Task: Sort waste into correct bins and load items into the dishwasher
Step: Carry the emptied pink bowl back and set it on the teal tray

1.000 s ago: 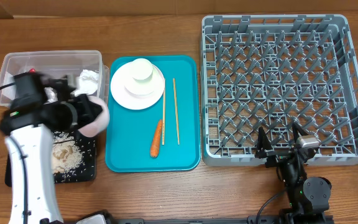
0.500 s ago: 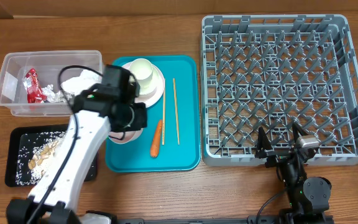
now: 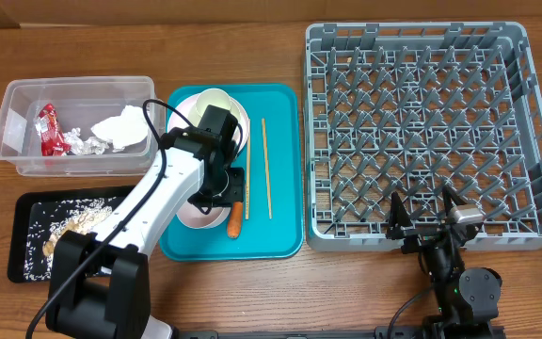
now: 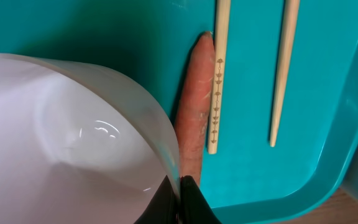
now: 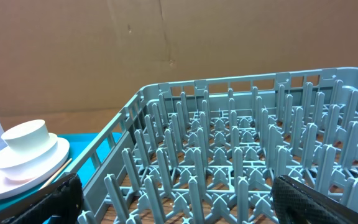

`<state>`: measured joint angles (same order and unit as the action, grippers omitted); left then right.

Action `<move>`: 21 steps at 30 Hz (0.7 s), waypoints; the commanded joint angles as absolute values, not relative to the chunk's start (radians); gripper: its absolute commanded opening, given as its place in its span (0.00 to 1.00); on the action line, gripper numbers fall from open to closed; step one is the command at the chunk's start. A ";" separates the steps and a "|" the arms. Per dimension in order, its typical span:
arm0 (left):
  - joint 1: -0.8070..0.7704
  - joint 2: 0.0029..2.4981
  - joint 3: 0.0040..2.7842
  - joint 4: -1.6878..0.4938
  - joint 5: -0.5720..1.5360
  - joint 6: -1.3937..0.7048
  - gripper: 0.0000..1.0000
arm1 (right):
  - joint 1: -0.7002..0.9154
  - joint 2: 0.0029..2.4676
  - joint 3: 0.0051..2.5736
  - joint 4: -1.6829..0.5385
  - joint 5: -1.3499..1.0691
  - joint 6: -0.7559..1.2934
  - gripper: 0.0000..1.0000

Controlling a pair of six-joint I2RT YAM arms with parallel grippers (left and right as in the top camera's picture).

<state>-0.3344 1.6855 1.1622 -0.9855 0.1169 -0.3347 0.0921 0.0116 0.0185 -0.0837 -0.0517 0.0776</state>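
The left gripper (image 4: 180, 198) is pressed together on the rim of a white bowl (image 4: 73, 137). The bowl is on or just above the teal tray (image 3: 280, 221); I cannot tell which. The orange carrot (image 4: 193, 118) lies just beside the bowl, with the wooden chopsticks (image 4: 217, 81) past it. The right gripper (image 3: 426, 212) is spread wide and holds nothing, near the front wall of the grey dish rack (image 3: 422, 122).

Teal tray (image 3: 285, 207), orange carrot (image 4: 192, 112), white bowl (image 4: 73, 143), grey lattice rack (image 3: 422, 122), black tray (image 3: 15, 235), red wrapper (image 3: 49, 130), pale chopsticks (image 4: 216, 93)
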 commanded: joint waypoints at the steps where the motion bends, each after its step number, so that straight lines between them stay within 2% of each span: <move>1: -0.337 1.695 1.181 -0.974 0.087 -0.345 0.04 | 0.088 0.003 0.008 -0.081 -0.047 0.079 1.00; 21: -0.343 1.697 1.179 -0.969 0.071 -0.345 0.05 | 0.088 0.003 0.008 -0.080 -0.047 0.079 1.00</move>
